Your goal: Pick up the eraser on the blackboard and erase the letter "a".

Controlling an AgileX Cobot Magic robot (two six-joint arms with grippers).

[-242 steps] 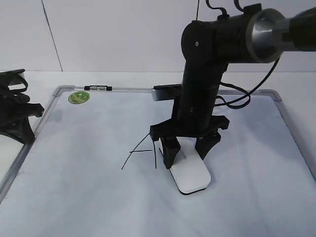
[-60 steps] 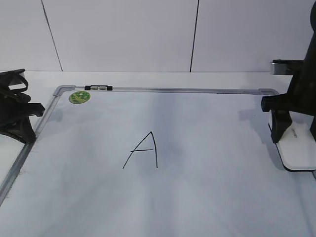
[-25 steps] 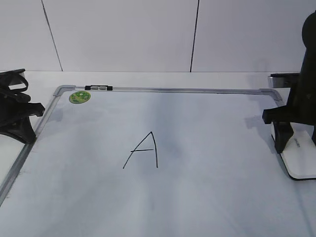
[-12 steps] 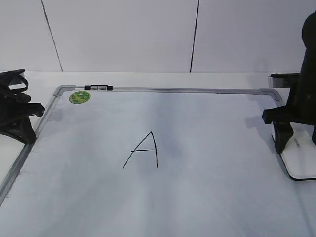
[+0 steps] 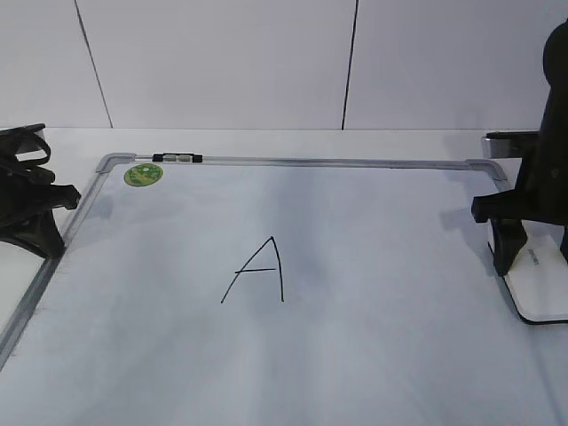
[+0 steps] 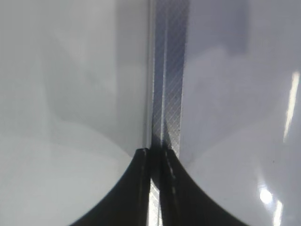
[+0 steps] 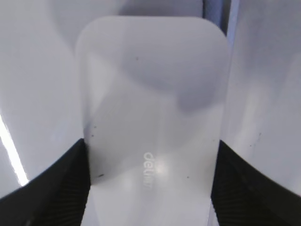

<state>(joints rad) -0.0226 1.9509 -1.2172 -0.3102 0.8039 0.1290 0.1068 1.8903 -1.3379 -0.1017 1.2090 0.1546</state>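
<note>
Since ten seconds back, my right arm has carried the eraser (image 5: 543,286) from beside the capital A (image 5: 258,269) out to the right edge of the blackboard (image 5: 355,355), and over the last second nothing has shifted. From the right wrist view, I see the eraser (image 7: 153,122) lying flat, grey lettering up, with the right gripper (image 7: 149,183) pinching it: one black finger presses each long side. In the exterior view that gripper (image 5: 531,253) stands over the eraser's far end, right by the frame's right rail. No lowercase "a" shows; only the capital remains, near the board's middle, well apart from the eraser. At the far left corner sit the green sticker (image 5: 142,175) and a small clip (image 5: 177,158) on the frame. My left gripper (image 6: 155,160) has its fingers pressed together, empty, over the left rail.
</note>
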